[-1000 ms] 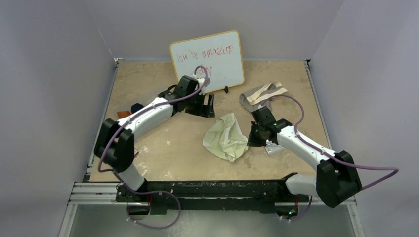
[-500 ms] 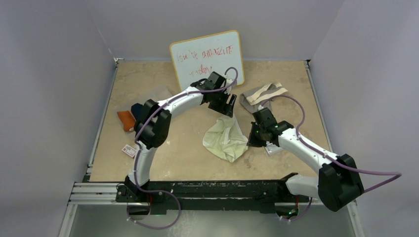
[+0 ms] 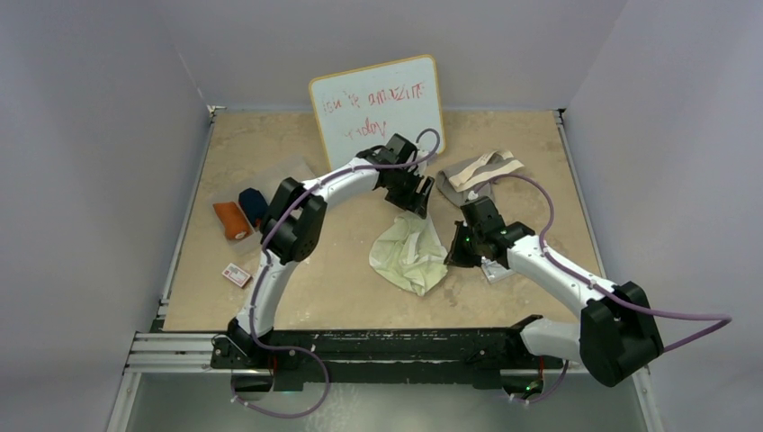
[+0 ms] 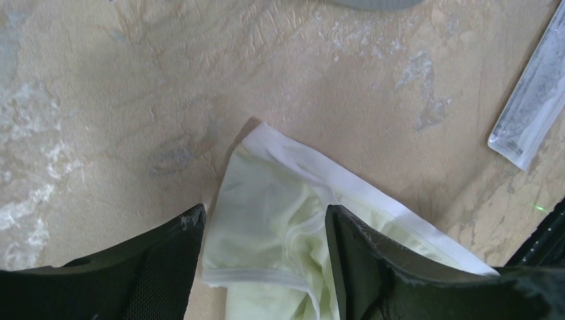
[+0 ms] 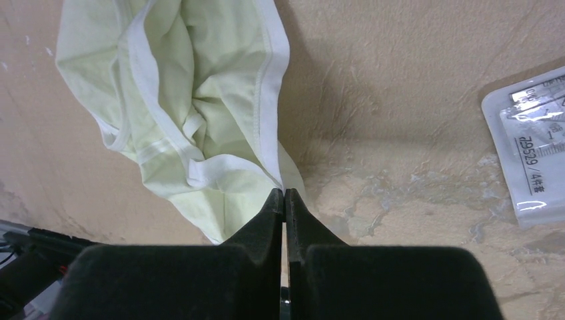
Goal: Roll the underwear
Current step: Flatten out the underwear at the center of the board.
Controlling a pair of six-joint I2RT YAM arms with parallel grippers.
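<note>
While right gripper [image 5: 284, 193] pinches underwear's [image 5: 200, 100] edge, left [image 4: 263, 212] hovers.

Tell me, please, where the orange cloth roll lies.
Top view: the orange cloth roll sits at the left of the table, beside the navy cloth roll.

Open tabletop [image 3: 333, 265] L of cream underwear [image 3: 409, 252]; whiteboard [image 3: 378, 99] behind, grey pair [image 3: 481, 171] & packet [image 5: 526, 153] crowd R side.
</note>
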